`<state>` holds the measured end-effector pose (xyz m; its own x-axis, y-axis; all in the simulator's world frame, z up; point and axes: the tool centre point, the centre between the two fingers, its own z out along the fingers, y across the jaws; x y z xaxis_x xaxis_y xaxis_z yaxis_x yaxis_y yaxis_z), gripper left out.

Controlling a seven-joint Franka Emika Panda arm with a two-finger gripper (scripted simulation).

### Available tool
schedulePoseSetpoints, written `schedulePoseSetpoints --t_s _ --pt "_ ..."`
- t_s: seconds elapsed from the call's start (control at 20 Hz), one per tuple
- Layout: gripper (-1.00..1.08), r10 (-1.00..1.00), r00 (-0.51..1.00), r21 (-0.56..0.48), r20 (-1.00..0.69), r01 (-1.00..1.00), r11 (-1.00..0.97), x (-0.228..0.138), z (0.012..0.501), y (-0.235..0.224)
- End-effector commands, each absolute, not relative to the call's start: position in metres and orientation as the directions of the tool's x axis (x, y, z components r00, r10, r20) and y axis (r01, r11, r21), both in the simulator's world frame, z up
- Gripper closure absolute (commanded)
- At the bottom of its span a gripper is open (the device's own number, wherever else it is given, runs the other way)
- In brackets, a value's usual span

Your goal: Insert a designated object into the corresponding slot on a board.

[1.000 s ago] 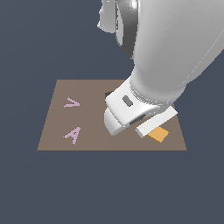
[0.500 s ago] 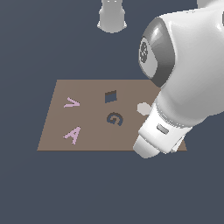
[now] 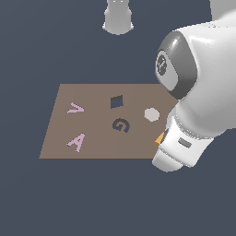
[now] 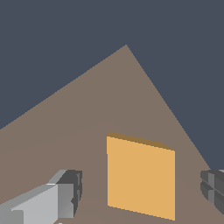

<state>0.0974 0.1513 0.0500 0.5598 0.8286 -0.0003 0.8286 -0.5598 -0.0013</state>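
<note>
I count one orange block [image 4: 140,177] between my gripper's [image 4: 142,197] spread jaws, one board [image 3: 97,138], two slots [image 3: 116,102], two pink letters [image 3: 76,109].

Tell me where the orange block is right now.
The orange square block lies flat on the brown board near its corner at the exterior view's right, between the open tool's fingers.

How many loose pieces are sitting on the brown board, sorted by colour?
Pink letters: 2, a V and an A
Pale grey hexagon: 1
Orange square block: 1, mostly hidden behind the arm in the exterior view
Total: 4 pieces on the board
</note>
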Motion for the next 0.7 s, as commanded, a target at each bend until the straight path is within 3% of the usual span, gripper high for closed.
schedulePoseSetpoints --t_s 0.0,0.45,0.5,0.65 --pt "-0.92 0.828 0.560 -0.001 0.000 0.828 -0.560 0.098 0.050 0.151" --pt "-0.92 0.832 0.555 0.000 0.000 0.832 -0.555 0.098 0.030 0.152" --pt "1.08 0.832 0.555 0.000 0.000 0.832 -0.555 0.098 0.030 0.152" --pt "1.08 0.832 0.555 0.000 0.000 0.832 -0.555 0.098 0.030 0.152"
